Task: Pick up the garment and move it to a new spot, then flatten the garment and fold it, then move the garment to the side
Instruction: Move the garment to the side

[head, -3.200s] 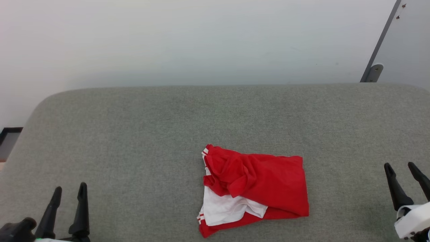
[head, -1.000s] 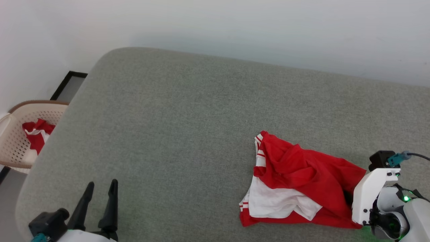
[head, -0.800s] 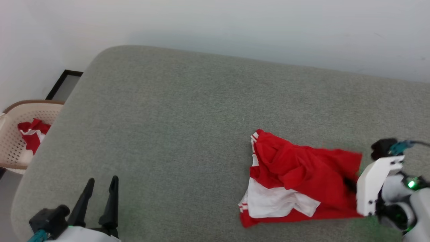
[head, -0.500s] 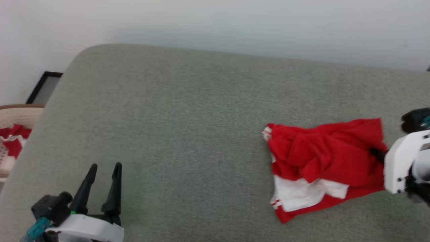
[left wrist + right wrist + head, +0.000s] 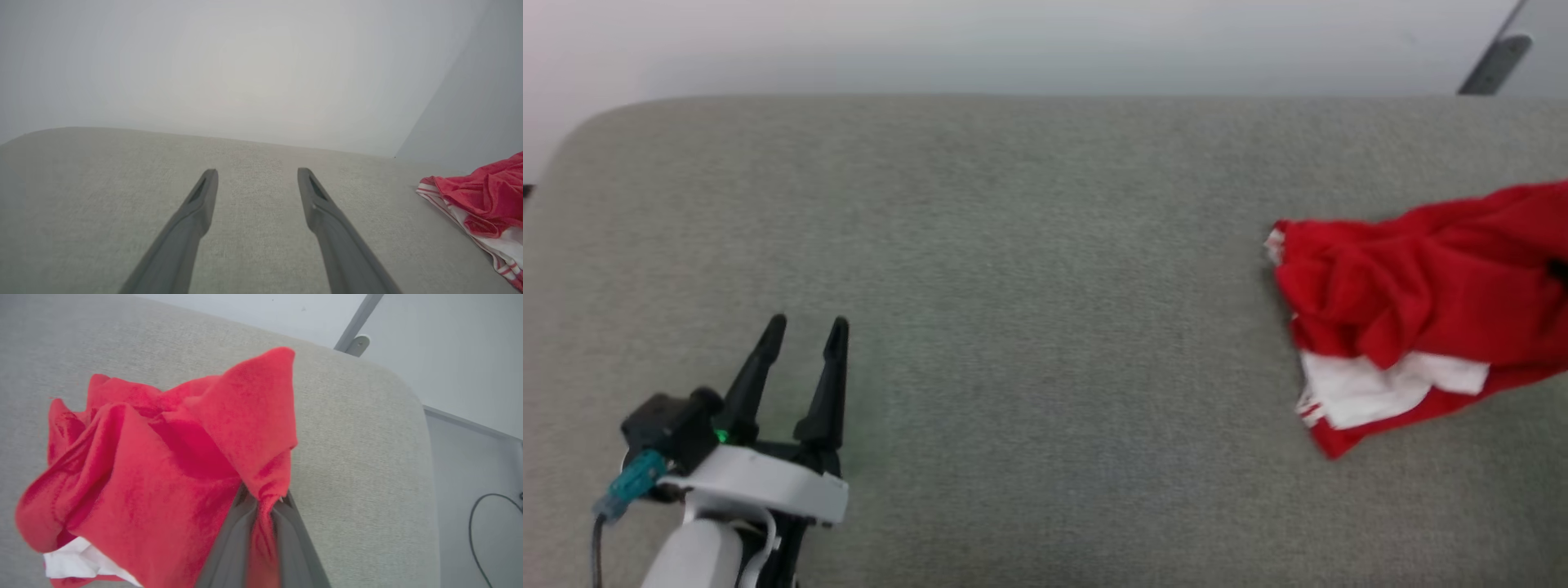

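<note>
The garment (image 5: 1421,286) is a bunched red jersey with a white sleeve and striped trim, at the right edge of the head view, partly cut off. The right wrist view has my right gripper (image 5: 263,496) shut on a red fold of the garment (image 5: 163,457), which rises off the grey cushion (image 5: 359,457) near its rounded right end. My left gripper (image 5: 805,331) stands open over bare cushion (image 5: 1029,286) at the lower left, far from the cloth. Between its spread fingers (image 5: 200,200) nothing is held; the garment (image 5: 486,196) lies off to their right.
A pale wall runs behind the cushion. A grey metal bracket (image 5: 356,343) stands past the cushion's far right corner, and a black cable (image 5: 486,522) lies on the floor beyond that end. Wide bare cushion lies between the two grippers.
The camera has swung right, so the basket has left the picture. My right gripper, shut on the garment's right edge, has dragged and lifted it rightward across the cushion. The left gripper stays open.
</note>
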Tool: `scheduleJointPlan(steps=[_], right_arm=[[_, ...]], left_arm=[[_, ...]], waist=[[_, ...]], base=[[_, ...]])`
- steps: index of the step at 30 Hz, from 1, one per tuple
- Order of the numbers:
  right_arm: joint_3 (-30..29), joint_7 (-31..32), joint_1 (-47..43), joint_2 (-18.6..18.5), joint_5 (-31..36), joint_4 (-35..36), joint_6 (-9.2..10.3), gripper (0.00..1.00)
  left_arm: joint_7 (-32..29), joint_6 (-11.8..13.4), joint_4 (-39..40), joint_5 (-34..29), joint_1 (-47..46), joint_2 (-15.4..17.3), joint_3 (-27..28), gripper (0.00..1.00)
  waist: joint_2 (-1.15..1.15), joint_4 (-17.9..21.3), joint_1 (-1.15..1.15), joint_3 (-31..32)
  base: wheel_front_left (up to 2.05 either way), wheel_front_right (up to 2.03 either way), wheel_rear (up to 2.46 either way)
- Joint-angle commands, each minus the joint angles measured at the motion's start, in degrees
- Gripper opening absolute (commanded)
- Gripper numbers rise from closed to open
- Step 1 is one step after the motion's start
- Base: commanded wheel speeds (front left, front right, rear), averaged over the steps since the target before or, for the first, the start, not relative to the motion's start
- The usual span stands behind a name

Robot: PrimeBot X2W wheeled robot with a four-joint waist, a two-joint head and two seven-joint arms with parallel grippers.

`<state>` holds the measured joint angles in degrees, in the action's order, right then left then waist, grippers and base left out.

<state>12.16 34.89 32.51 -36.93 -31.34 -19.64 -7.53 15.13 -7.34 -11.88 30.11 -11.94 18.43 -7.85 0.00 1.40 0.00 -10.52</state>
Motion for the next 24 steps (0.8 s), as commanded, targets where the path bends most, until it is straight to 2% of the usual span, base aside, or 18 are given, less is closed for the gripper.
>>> scheduleJointPlan(steps=[1, 7, 14, 19, 24], right_arm=[[0.9, -1.3, 2.0, -1.9, -0.4, -0.9, 0.1, 0.0], [4.3, -6.3, 7.3, -7.0, -0.3, -4.4, 0.1, 0.0], [6.8, -13.3, 13.3, -11.5, 3.2, -10.7, 0.1, 0.0], [8.2, -18.0, 16.0, -13.4, 4.6, -15.8, 0.11, 0.0], [10.0, -22.7, 18.2, -13.2, 6.7, -20.5, 0.1, 0.0]], left_arm=[[-0.1, -0.2, 0.0, -0.6, -1.6, 0.1, -0.5, 1.0], [-0.1, -0.2, -0.5, -0.9, -5.7, 0.6, -2.8, 1.0], [-0.1, -0.2, -1.1, -0.9, -9.5, 1.0, -4.9, 1.0], [-0.1, -0.2, -1.4, -1.0, -11.8, 0.9, -6.2, 1.0], [-0.1, -0.2, -1.8, -0.7, -13.6, 1.3, -7.7, 1.0]], waist=[[0.0, 3.3, 0.0, -3.2], [0.0, 6.2, 0.0, -6.3], [0.0, 8.0, 0.0, -9.8], [0.0, 7.9, 0.0, -12.3], [0.0, 7.4, 0.0, -14.6]], base=[[0.0, 0.0, 0.0], [0.0, 0.0, 0.0], [0.0, 0.0, 0.0], [0.0, 0.0, 0.0], [0.0, 0.0, 0.0]])
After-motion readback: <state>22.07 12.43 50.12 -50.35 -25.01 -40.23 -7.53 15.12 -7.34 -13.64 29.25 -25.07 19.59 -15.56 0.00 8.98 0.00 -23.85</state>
